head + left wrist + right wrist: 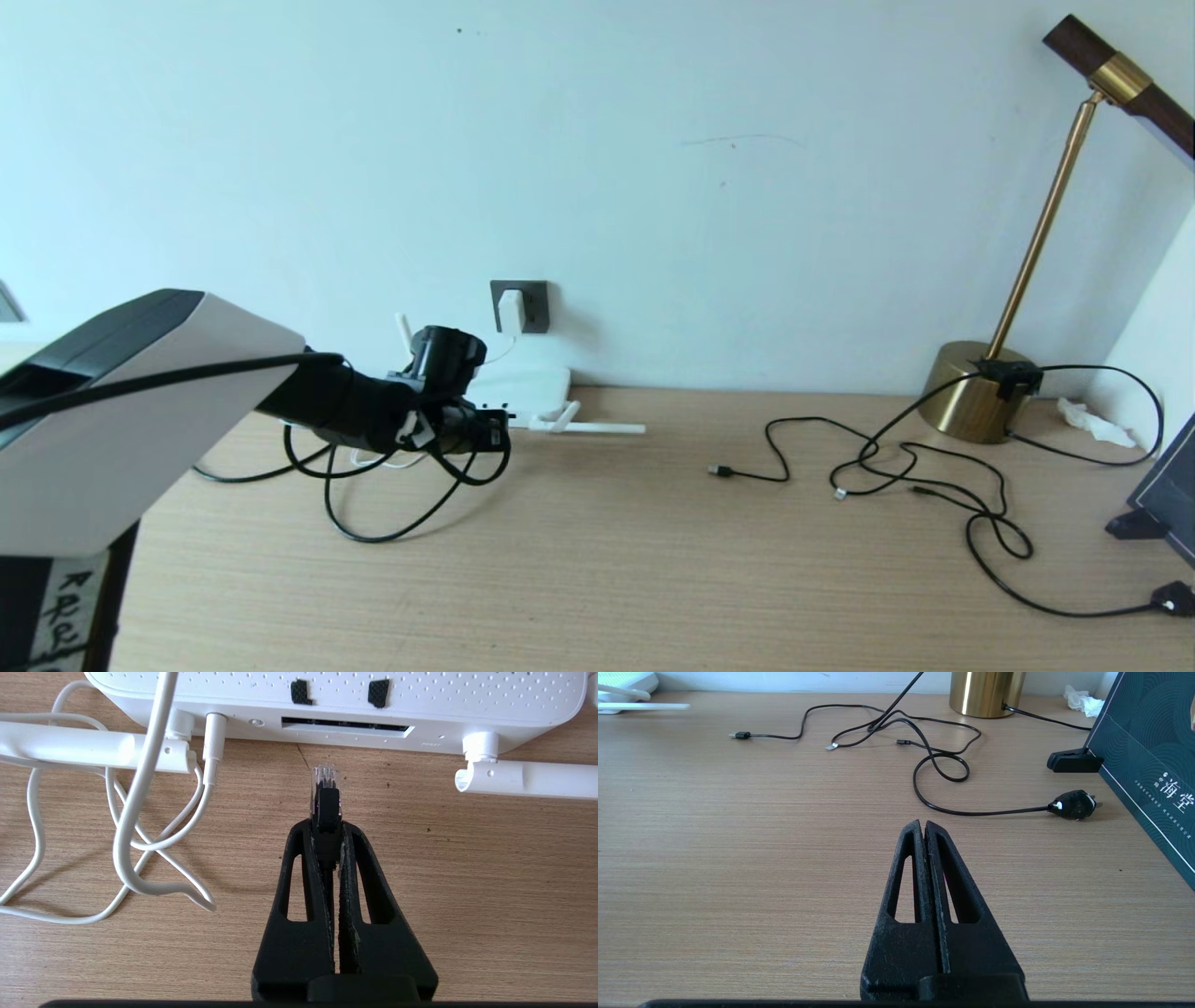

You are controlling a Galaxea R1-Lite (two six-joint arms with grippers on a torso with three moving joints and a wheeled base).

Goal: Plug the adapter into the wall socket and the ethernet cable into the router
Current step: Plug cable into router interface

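The left gripper [326, 823] is clamping the ethernet cable [325, 798] just behind its plug, jaws nearly closed on it; the clear tip is sticking out past the fingertips and pointing at the router [420, 700], level with the dark port slot [345, 724] on its front edge but still apart from it — bare table [467, 882] is showing between tip and slot. In the head view the left gripper [495, 431] is sitting low over the table right in front of the router [527, 387], with the cable's black loops [392, 523] trailing on the wood beneath the arm.

The adapter [511, 310] is sitting in the wall socket [532, 306] above the router; its thin white cord [126, 849] is lying in loose coils on the table and running into the router's front edge beside a folded antenna [70, 749]. A second antenna [528, 779] is lying flat on the other side; tiny raised lettering near it appears to read "RESET", though it is faint.

The right gripper [923, 826] is hanging parked above bare table, jaws pressed together and holding nothing. Ahead of it thin black cables [924, 742] are sprawling toward a brass lamp base [985, 690]; a black plug [1073, 805] is lying near a dark teal box [1148, 756] printed with the white characters 海堂 — smaller text beside them is too small to read.
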